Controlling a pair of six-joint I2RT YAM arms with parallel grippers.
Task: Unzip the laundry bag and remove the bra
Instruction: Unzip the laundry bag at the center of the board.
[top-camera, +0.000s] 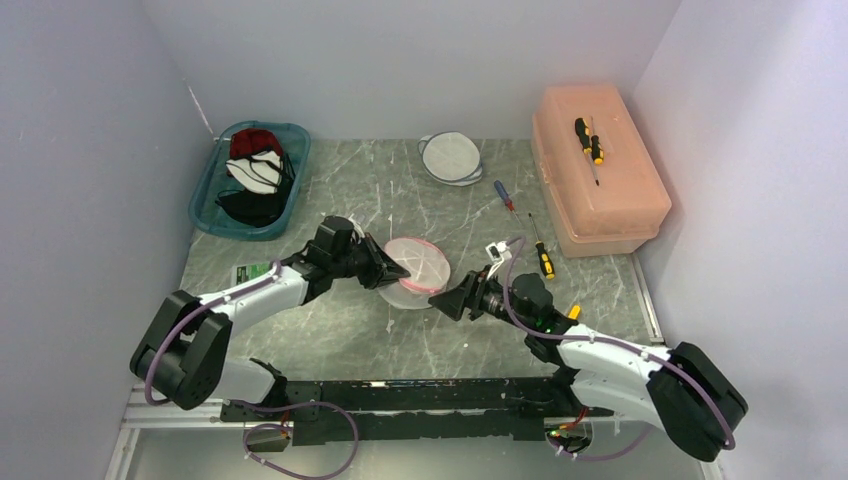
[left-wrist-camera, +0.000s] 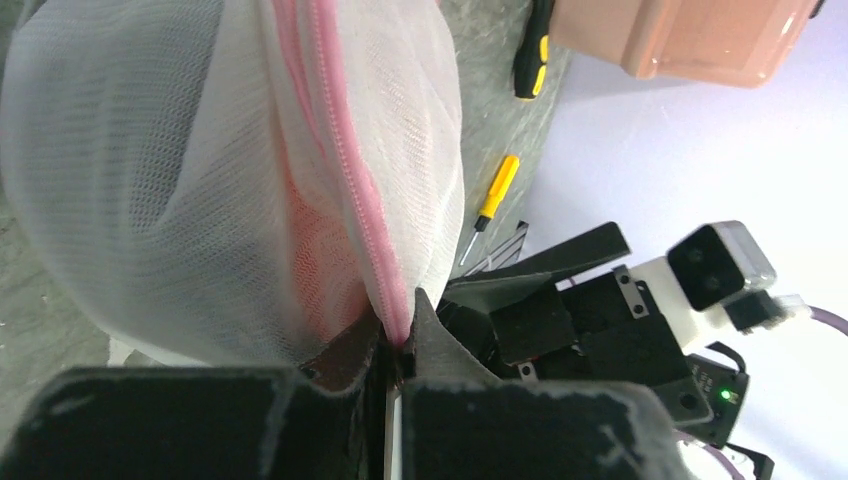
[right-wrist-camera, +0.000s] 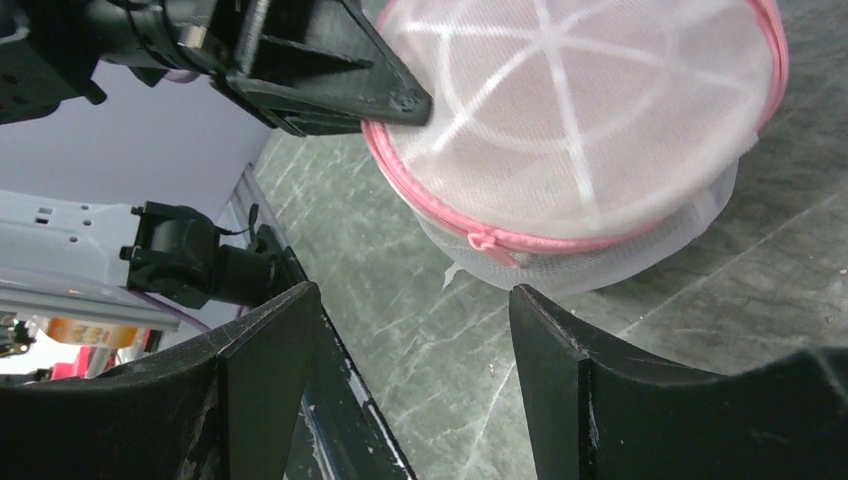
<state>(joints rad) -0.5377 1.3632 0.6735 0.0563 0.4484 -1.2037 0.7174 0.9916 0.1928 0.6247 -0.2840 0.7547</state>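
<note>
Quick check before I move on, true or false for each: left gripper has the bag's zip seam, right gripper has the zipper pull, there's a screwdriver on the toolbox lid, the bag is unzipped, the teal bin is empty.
1. The left gripper is shut on the laundry bag at its pink zip seam. True.
2. The right gripper is clamped on the zipper pull. False: it is open, and the pull hangs free ahead of it.
3. A screwdriver lies on the orange toolbox lid. True.
4. The bag is unzipped. False: the zip looks closed in both wrist views.
5. The teal bin is empty. False: it holds garments.
</note>
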